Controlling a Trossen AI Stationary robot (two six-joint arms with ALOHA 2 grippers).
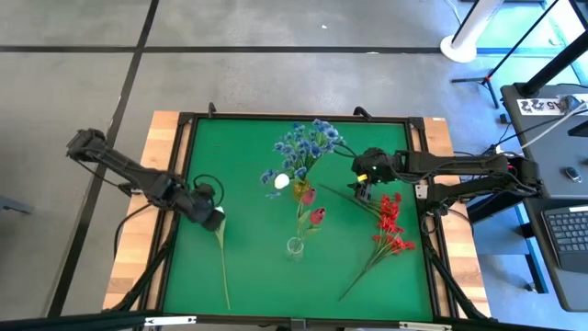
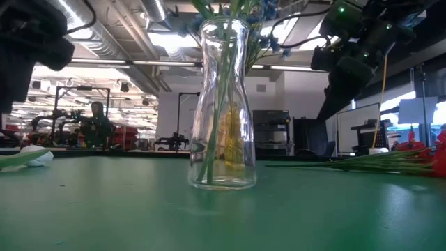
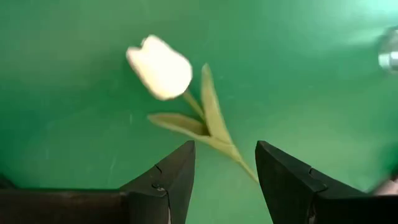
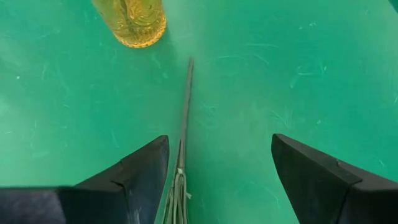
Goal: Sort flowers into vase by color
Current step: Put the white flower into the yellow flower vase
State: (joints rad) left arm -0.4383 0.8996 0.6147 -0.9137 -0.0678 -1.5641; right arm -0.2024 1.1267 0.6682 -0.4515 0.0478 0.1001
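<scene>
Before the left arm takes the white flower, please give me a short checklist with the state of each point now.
1. Left claw open: ok, its fingers stand apart.
2. White flower free on the green table: ok, it lies flat and alone.
3. Stem between the left claw's fingers: ok, the thin stem passes through the gap.
4. Clear vase upright: ok, it already holds red tulips.
5. Right claw out of the way: ok, it is open over the red flowers' stems, near the yellow vase.
6. Whether the left claw is low enough to grip: cannot tell.
</scene>
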